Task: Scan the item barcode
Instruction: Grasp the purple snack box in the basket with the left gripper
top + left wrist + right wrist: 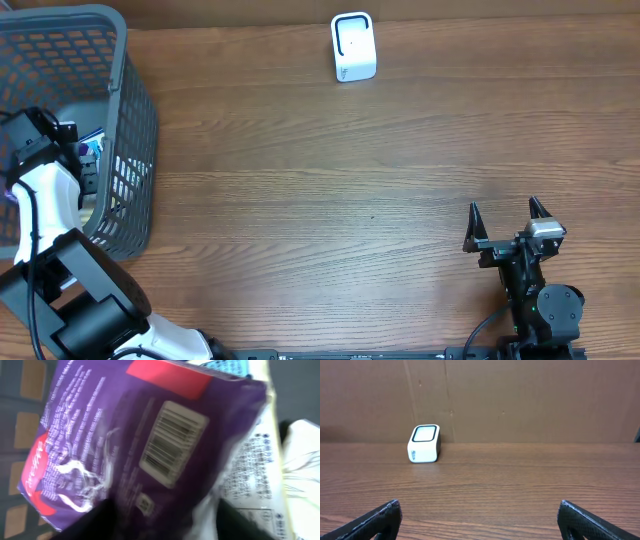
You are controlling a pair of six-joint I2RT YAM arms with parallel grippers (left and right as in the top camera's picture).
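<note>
Purple packet (100, 445) sits inside the grey mesh basket (135, 120) at the far left of the table (330, 220). The left wrist view is filled by it. It has a white barcode label (172, 442) with black bars facing the camera, tilted, but the digits are too blurred to read. There are blocks of small white print and white cursive script on the purple, a red patch at the top and red at the lower left corner - none of it legible. Under it and to the right is a white pack (252, 475) with dense small dark print, also unreadable.

Left gripper (165, 510) is down in the basket, dark fingers (87, 522) on either side of the packet's near edge - can't tell if they are pinching it or just around it.

Right gripper (504, 210) is near right, over bare table, jaws spread wide, nothing between them.

White scanner (352, 47) stands at the far edge, centre, with a dark-rimmed window; the small mark on its side is too small to read.
</note>
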